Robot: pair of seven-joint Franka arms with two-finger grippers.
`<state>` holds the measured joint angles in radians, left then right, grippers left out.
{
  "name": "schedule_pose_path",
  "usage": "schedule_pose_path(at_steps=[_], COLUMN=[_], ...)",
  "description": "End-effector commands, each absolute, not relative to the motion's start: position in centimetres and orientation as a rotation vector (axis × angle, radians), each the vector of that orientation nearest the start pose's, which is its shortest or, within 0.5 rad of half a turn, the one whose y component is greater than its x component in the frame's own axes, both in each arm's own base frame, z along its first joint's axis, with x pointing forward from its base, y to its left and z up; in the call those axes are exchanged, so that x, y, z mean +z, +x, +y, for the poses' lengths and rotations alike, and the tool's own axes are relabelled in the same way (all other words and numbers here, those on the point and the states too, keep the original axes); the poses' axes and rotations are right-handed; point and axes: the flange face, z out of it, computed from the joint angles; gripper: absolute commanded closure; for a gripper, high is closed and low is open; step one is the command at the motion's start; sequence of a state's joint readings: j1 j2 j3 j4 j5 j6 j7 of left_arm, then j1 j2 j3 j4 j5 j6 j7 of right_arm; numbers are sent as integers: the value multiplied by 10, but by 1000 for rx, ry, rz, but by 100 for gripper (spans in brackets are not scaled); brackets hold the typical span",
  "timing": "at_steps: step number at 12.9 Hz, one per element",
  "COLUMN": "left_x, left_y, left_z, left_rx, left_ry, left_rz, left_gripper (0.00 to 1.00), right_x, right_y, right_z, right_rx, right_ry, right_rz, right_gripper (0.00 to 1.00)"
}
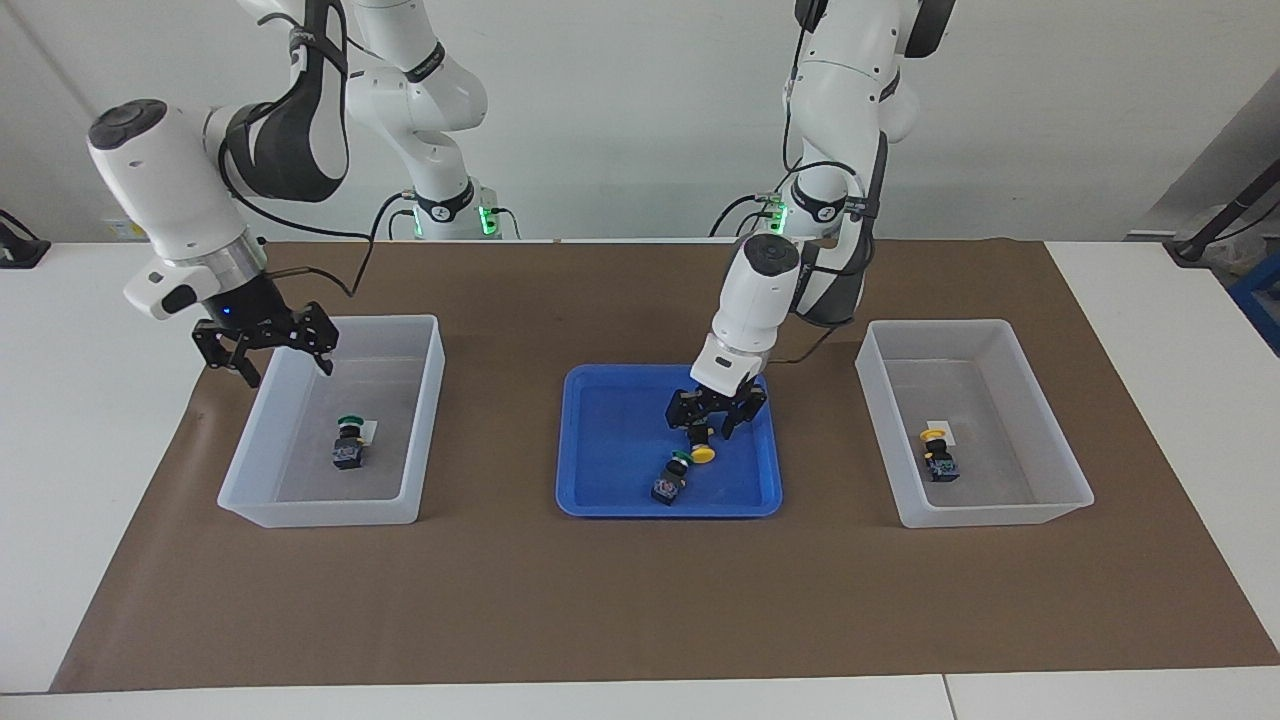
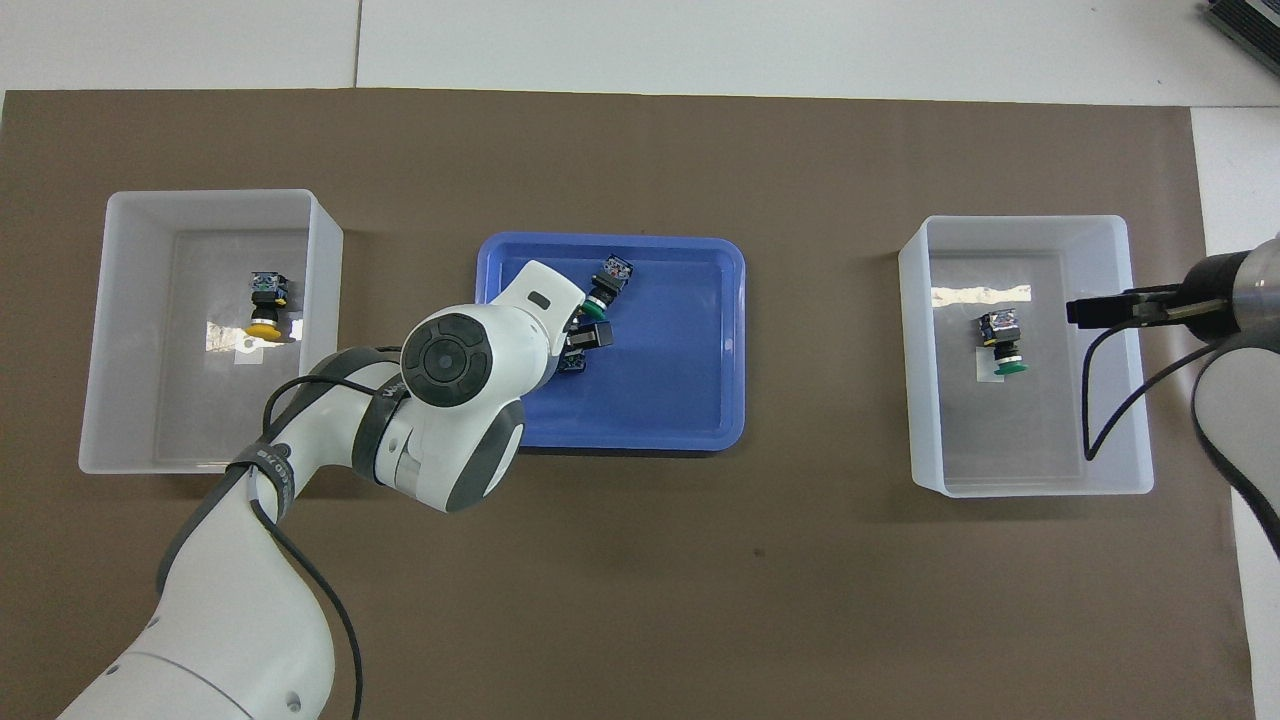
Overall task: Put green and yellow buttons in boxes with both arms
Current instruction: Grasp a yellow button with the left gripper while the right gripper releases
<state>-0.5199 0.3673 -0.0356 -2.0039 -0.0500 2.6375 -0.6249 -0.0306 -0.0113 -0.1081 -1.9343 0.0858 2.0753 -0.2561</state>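
Two boxes stand at the table's ends. The box (image 1: 425,345) (image 2: 915,300) at the right arm's end holds a green button (image 1: 349,440) (image 2: 1003,345). My right gripper (image 1: 288,372) (image 2: 1095,311) hangs open and empty over that box's outer wall. The box (image 1: 875,345) (image 2: 325,260) at the left arm's end holds a yellow button (image 1: 937,452) (image 2: 265,305). My left gripper (image 1: 712,428) (image 2: 580,348) is low in the blue tray (image 1: 610,430) (image 2: 680,380), open, with its fingers either side of a second yellow button (image 1: 703,452). A second green button (image 1: 672,478) (image 2: 603,287) lies touching it.
A brown mat (image 1: 640,600) (image 2: 700,560) covers the table between the white margins. Each box has a small white sticker on its floor. The left arm's wrist hides part of the tray in the overhead view.
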Motion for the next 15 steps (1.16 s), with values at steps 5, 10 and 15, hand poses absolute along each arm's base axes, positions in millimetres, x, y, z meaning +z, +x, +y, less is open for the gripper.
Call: schedule_pose_path(at_steps=[5,10,15], left_x=[286,293,351], left_y=[516,531,588], left_z=[-348,-338,-288], left_rx=[-325,-346,-332], left_ry=[-3298,-3295,-3263], left_rz=[-169,-200,-340], left_gripper=[66,100,100], right_x=[590,636,635], right_y=[564,548,549], right_z=[-42,-33,-24], right_rx=[-139,-61,-71], right_ry=[-3164,-3220,-3217], right_rz=[71,73,70], right_gripper=[0,0,0])
